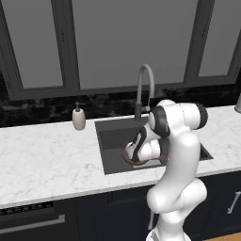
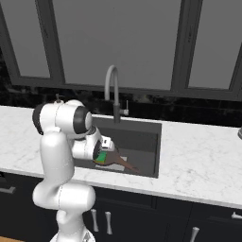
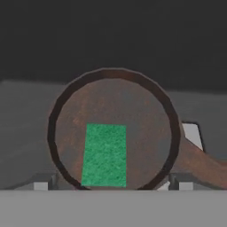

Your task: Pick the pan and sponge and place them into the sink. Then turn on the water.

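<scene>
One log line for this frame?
pan in sink | sponge lies in pan | gripper open above both | faucet dry

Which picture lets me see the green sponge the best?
The hand view. There the sponge lies flat inside the pan, seen from straight above with nothing covering it. In the right base view just a small green bit peeks out beside the arm. In the left base view I cannot make it out behind the arm.

A glossy white arm (image 1: 178,155) of rounded, bulbous segments, with dark bands at its joints.
</scene>
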